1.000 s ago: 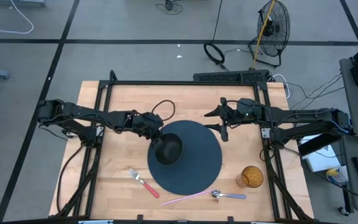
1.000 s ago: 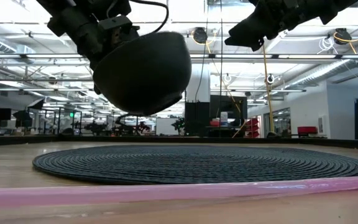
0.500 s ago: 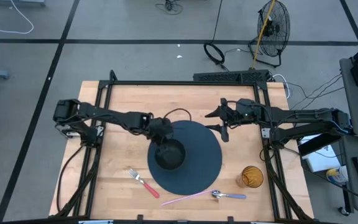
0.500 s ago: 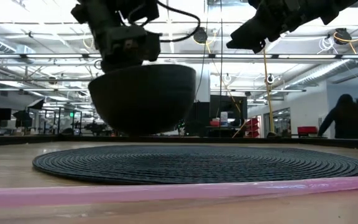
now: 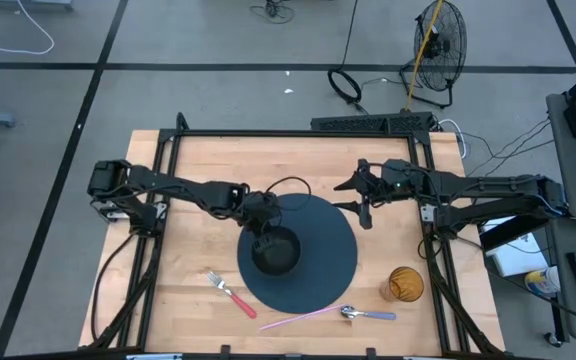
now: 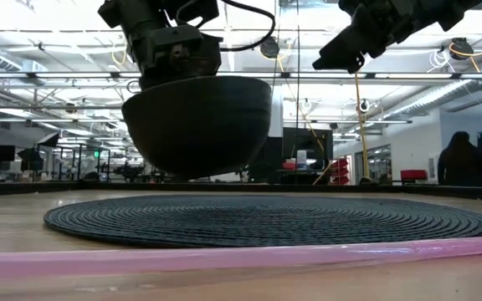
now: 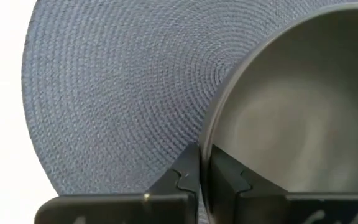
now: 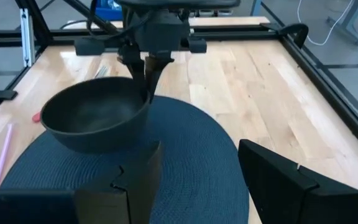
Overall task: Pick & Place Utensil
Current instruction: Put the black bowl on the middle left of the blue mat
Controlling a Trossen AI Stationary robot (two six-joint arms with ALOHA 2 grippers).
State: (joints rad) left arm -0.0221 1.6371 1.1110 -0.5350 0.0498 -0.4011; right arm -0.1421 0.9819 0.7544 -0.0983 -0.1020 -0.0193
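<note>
My left gripper (image 5: 261, 230) is shut on a dark round bowl (image 5: 275, 251) and hangs it over the round dark woven placemat (image 5: 313, 262); the low view shows the bowl (image 6: 197, 125) level, with a gap below it. My right gripper (image 5: 359, 200) hovers open over the mat's far right edge, and its fingers (image 8: 142, 177) stand wide apart. A red-handled fork (image 5: 230, 292) lies on the wood left of the mat. A blue-handled spoon (image 5: 369, 315) and a pink straw (image 5: 298, 319) lie by its near edge. My left gripper (image 7: 205, 169) pinches the bowl's rim (image 7: 209, 140) on the bowl's far left side, one finger inside the bowl and one outside. The fingers (image 8: 149, 78) come from above, pointing down. The bowl hangs upright, lifted clear of the mat.
An amber cup (image 5: 405, 284) stands on the wood right of the mat, near the spoon. A black metal frame (image 5: 298, 133) borders the table's far and side edges. Bare wood shows at the far left and far middle of the table.
My left gripper has moved a little toward the table's near edge and down over the mat, still shut on the bowl. The bowl, tilted a second ago, now hangs level and sits slightly lower, closer to the mat.
</note>
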